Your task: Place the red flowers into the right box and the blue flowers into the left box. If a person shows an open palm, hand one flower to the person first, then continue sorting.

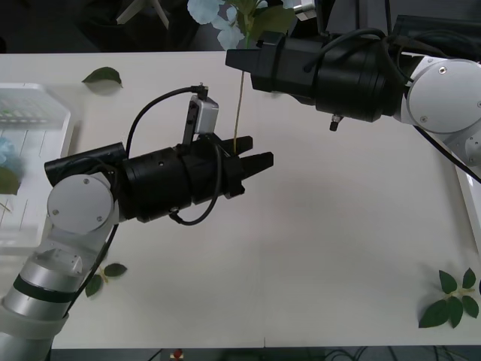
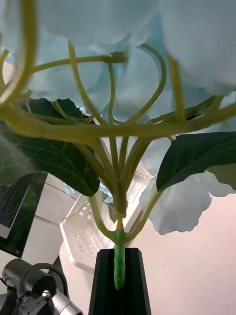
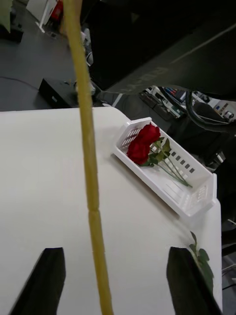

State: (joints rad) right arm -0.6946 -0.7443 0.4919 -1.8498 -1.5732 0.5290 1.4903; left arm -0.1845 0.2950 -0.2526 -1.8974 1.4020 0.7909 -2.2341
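My right gripper [image 1: 236, 60] is shut on the thin stem [image 1: 238, 105] of a pale blue flower [image 1: 214, 15], whose head shows past the table's far edge. Up close, the fluffy blue flower [image 2: 123, 78] spreads above my right gripper [image 2: 119, 275]. The stem hangs down between the fingers of my open left gripper [image 1: 252, 153], which do not close on it. In the left wrist view the stem [image 3: 86, 147] runs through my left gripper [image 3: 118, 256]. Two red flowers [image 3: 142, 145] lie in the right box [image 3: 196, 197]. The left box [image 1: 45, 120] holds a blue flower [image 1: 6, 150].
Loose green leaf sprigs lie on the white table: one at the far left [image 1: 101, 75], one near my left arm's base [image 1: 105, 274], one at the front right [image 1: 451, 301]. The right box's rim [image 1: 470, 199] shows at the right edge.
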